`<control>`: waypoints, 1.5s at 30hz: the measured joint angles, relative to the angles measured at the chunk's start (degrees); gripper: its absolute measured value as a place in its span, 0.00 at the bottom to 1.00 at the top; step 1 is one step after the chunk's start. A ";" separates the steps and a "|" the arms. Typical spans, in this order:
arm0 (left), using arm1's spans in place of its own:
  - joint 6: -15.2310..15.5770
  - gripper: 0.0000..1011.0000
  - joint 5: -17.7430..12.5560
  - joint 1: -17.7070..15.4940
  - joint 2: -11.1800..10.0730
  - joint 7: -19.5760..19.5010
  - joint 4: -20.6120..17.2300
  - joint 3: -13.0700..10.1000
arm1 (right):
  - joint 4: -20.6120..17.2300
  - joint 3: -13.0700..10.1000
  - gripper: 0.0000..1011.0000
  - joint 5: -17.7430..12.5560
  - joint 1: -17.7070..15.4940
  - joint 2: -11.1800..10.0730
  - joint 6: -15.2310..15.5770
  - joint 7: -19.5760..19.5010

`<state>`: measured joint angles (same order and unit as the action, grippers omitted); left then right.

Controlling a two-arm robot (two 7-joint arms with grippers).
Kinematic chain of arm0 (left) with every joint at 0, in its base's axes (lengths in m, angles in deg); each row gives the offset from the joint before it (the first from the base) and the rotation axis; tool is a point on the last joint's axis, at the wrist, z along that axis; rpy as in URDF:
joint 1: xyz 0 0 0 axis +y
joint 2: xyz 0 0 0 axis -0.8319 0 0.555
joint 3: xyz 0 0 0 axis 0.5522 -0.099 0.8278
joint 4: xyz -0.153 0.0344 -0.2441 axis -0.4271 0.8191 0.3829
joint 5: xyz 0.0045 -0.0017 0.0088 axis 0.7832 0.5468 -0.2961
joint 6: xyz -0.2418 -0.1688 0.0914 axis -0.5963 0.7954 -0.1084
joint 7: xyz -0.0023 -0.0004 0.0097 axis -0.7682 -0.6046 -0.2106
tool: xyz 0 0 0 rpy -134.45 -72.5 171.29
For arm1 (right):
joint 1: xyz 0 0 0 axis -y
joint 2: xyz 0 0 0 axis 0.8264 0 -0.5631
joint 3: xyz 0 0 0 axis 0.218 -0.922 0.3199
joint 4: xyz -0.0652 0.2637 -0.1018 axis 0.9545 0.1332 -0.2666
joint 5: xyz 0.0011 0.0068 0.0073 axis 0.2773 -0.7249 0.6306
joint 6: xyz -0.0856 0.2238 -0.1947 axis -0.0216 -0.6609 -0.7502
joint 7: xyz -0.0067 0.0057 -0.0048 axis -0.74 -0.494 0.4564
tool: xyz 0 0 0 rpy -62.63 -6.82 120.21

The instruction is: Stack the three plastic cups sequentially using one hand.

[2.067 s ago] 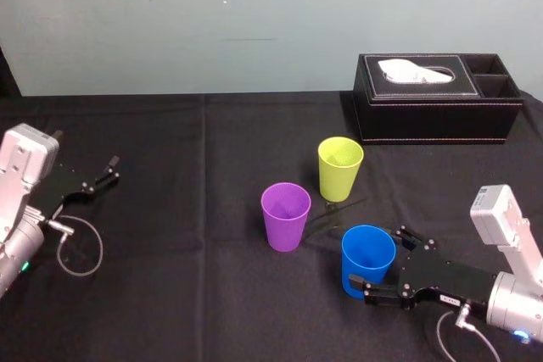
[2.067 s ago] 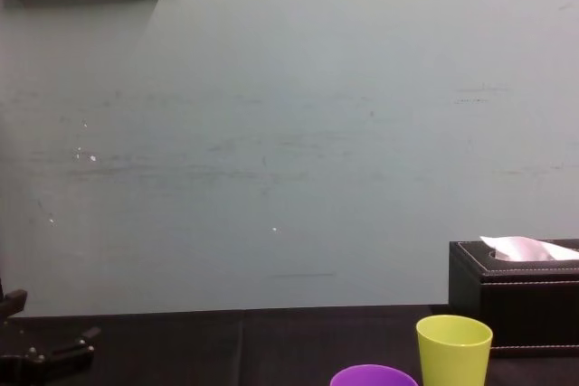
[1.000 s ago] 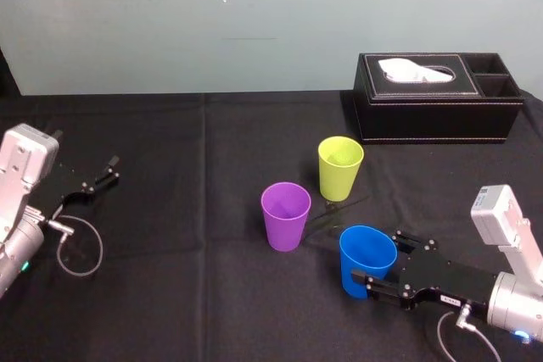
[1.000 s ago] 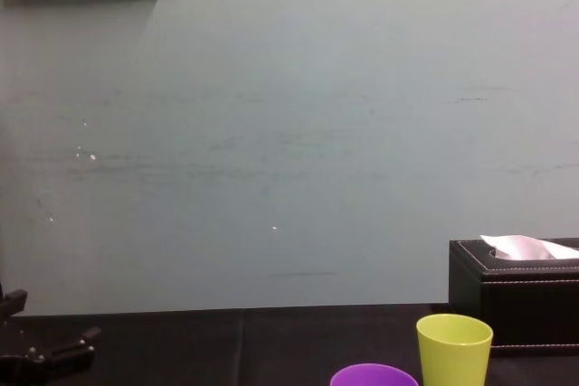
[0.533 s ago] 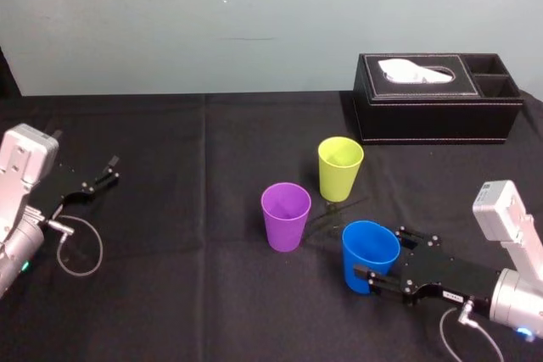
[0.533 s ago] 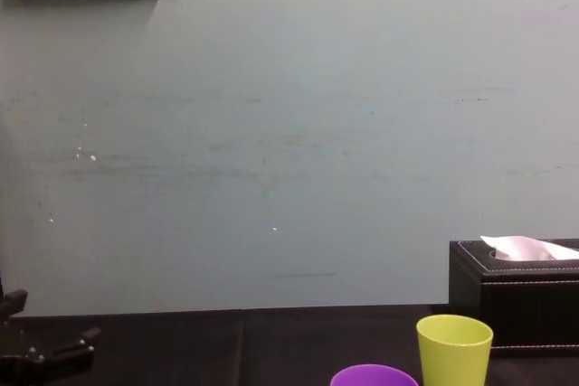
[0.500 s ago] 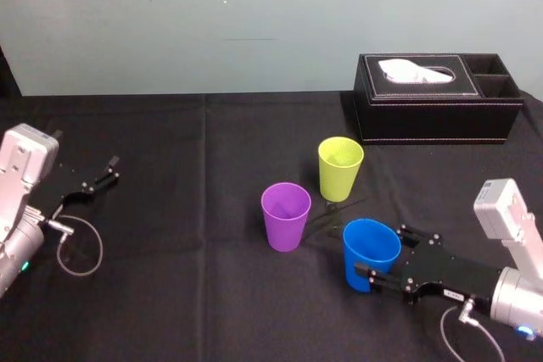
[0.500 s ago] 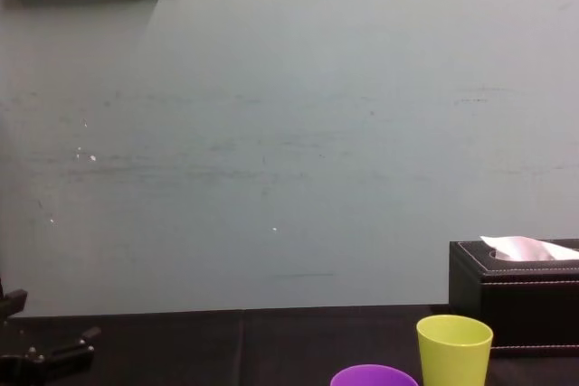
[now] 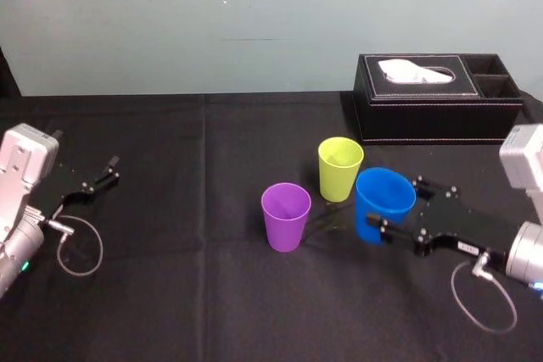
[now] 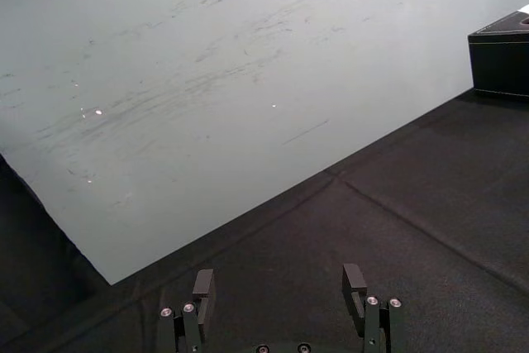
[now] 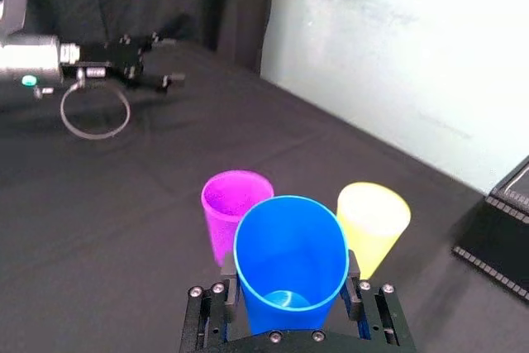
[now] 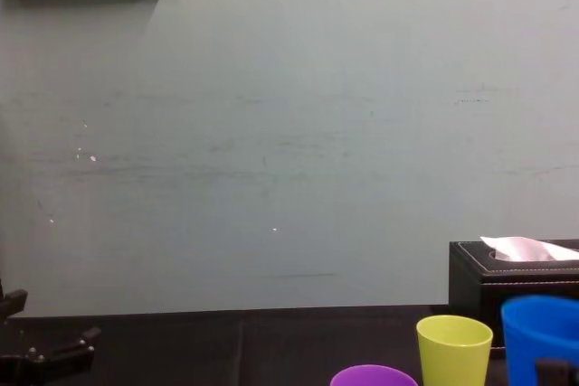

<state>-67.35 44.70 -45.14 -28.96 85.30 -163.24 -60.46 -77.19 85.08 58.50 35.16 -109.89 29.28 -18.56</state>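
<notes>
So your biggest thing is the black-clothed table [image 9: 212, 294], running under everything. Next down is the black tissue box [image 9: 437, 112], at the back and well beyond the working fingers, up against the wall side.

Your right gripper [image 9: 394, 203] comes in from the right with its fingers [image 11: 228, 274] clamped on either side of the blue cup [image 11: 290, 258]. One pad is on each wall, the mouth is open to the wrist camera, and the cup is tipped a little. From the chest view its rim sits higher than the rim of the cup next to it.

Your left gripper [image 10: 278, 274] is parked way off at the left edge of the table. Its fingers are spread wide over bare cloth, well apart from all the cups.

The yellow-green cup [image 9: 340, 169] stands upright just past your right fingertips, right beside the blue one. The purple cup [image 9: 286, 216] is also upright, a bit farther ahead of those fingertips, near the yellow-green one but not touching it.
</notes>
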 joint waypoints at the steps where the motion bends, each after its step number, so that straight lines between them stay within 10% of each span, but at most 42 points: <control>1: 0.00 1.00 0.00 0.00 0.00 0.00 0.00 0.00 | -0.19 -0.14 0.71 -0.16 0.24 0.00 0.21 -0.05; 45: 0.00 1.00 0.00 0.00 0.00 0.00 0.00 0.00 | 11.32 7.21 0.71 3.65 20.01 7.42 5.55 -0.52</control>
<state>-67.35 44.70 -45.14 -28.96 85.30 -163.24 -60.46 -65.87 92.28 62.15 55.17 -102.46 34.83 -19.08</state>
